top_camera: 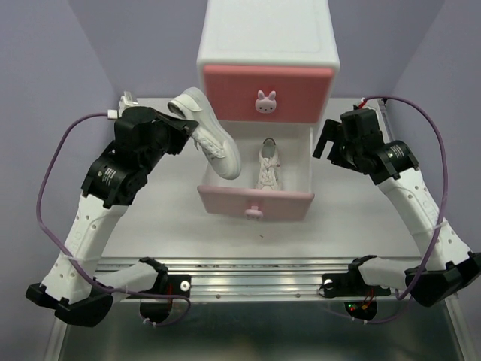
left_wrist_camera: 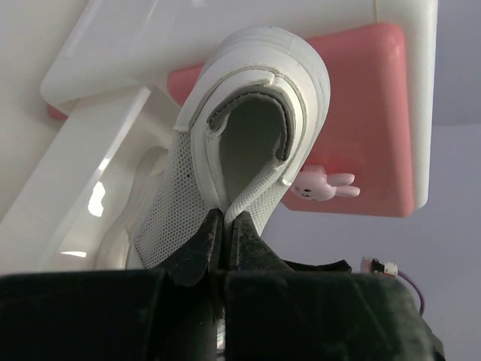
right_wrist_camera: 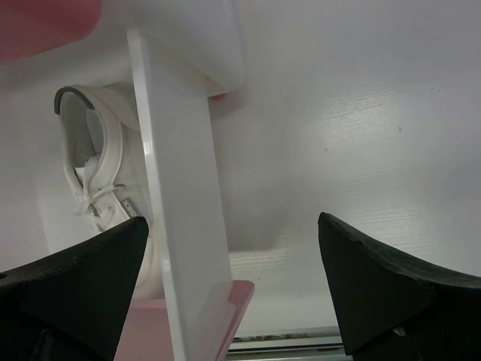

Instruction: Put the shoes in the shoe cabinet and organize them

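The shoe cabinet (top_camera: 267, 34) stands at the back centre, its darker pink upper drawer (top_camera: 265, 92) shut and its pale pink lower drawer (top_camera: 255, 201) pulled open. One white shoe (top_camera: 267, 167) lies inside the open drawer; it also shows in the right wrist view (right_wrist_camera: 105, 177). My left gripper (top_camera: 183, 129) is shut on the tongue edge of a second white shoe (top_camera: 210, 139) and holds it tilted over the drawer's left side; the left wrist view shows its heel opening (left_wrist_camera: 252, 135). My right gripper (top_camera: 331, 143) is open and empty beside the drawer's right wall (right_wrist_camera: 180, 226). The orange shoes are out of view.
The white tabletop (top_camera: 361, 218) lies around the cabinet. A metal rail (top_camera: 255, 267) runs along the near edge with the arm bases. Lavender walls close in the left, right and back.
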`<action>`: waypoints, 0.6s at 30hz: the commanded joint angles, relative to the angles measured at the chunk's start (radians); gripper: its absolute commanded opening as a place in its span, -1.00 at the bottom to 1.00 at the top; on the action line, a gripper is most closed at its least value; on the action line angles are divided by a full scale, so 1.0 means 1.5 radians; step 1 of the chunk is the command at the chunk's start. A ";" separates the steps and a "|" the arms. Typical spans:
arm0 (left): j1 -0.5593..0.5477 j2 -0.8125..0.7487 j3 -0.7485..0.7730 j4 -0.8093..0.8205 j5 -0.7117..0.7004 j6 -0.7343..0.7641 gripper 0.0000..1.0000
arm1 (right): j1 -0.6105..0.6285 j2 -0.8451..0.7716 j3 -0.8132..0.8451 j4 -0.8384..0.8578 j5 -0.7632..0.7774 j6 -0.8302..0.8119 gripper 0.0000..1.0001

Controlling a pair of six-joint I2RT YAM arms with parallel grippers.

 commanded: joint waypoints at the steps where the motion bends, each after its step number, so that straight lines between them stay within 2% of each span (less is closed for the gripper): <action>1: -0.086 0.013 0.004 0.080 -0.158 -0.121 -1.00 | -0.003 -0.025 -0.003 0.010 -0.013 -0.026 1.00; 7: -0.159 0.080 0.040 0.077 -0.263 -0.176 -1.00 | -0.003 -0.027 0.008 -0.010 -0.004 -0.035 1.00; 11: -0.168 0.072 -0.004 0.090 -0.259 -0.171 -1.00 | -0.003 -0.043 0.001 -0.028 0.001 -0.034 1.00; 14: -0.178 0.043 -0.085 0.139 -0.241 -0.161 -1.00 | -0.003 -0.058 -0.005 -0.038 0.004 -0.031 1.00; 18: -0.189 0.039 -0.130 0.119 -0.211 -0.170 -1.00 | -0.003 -0.062 0.000 -0.063 0.006 -0.042 1.00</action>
